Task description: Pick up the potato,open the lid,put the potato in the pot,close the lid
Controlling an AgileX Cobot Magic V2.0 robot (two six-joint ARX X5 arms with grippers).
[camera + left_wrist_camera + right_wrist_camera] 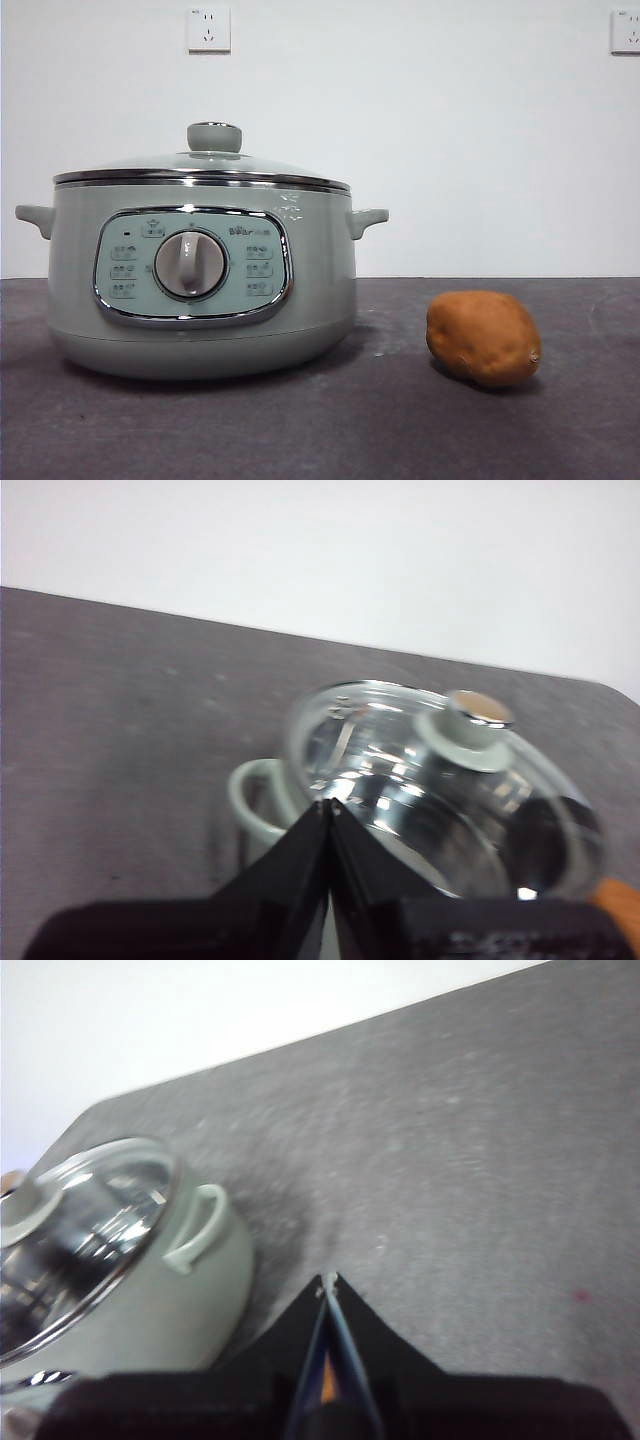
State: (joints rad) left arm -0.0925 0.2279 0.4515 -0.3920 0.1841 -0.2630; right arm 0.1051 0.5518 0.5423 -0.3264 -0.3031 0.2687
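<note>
A dark grey table (300,430) fills the bottom of the front view, its matte top faintly speckled. On it, at the left of the frame, sits the pale green pot (200,290), casting a soft shadow. Well apart, at the lower right, the orange-brown potato (483,338) lies on its side.

The left gripper (329,805) hangs above the table with its two black jaws pressed tip to tip, empty. The right gripper (327,1282) hangs likewise, jaws closed, nothing between them.
</note>
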